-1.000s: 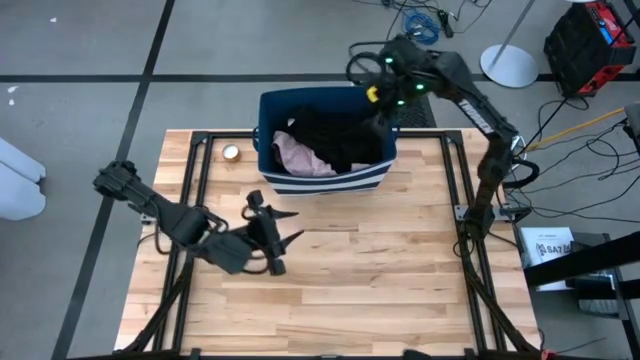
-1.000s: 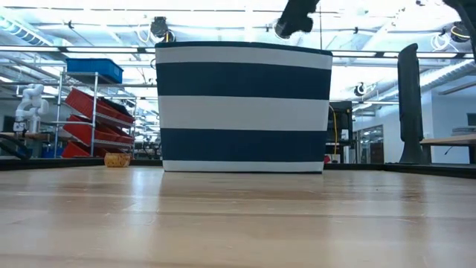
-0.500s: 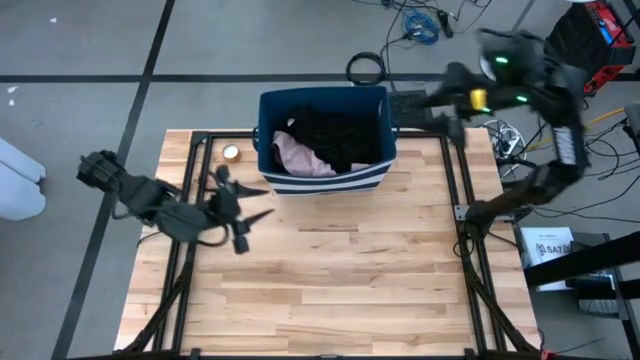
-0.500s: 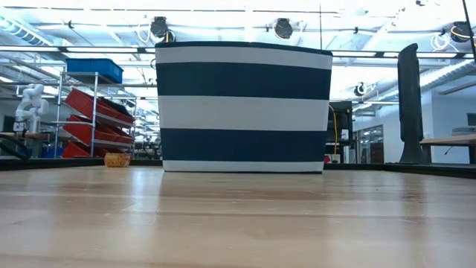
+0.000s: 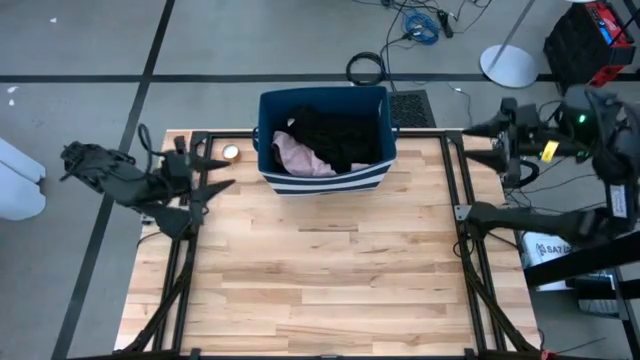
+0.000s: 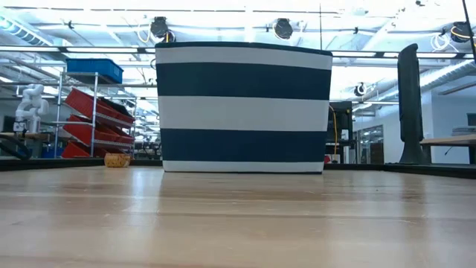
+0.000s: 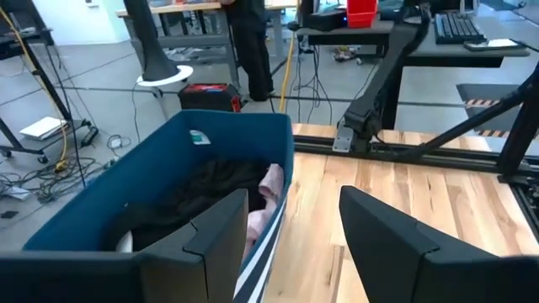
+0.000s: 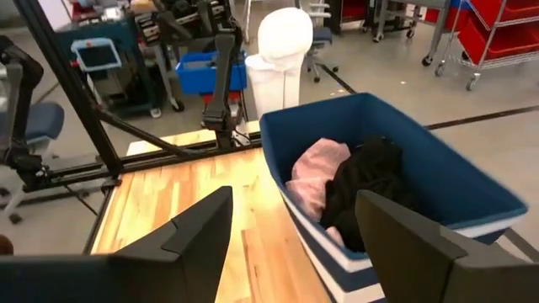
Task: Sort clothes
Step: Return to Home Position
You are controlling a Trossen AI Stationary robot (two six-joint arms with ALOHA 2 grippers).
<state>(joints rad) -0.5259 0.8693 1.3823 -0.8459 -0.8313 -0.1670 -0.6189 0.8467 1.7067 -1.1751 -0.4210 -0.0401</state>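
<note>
One blue bin [image 5: 268,120] is standing at the upper middle of the wooden table [image 5: 330,270]. Two clothes are lying inside it, touching: one pink piece [image 5: 300,155] and one black piece [image 5: 340,135]. The left claw [image 5: 205,172] is hanging at the left edge and the right claw [image 5: 488,148] at the upper right. Both are partly open, empty.
</note>
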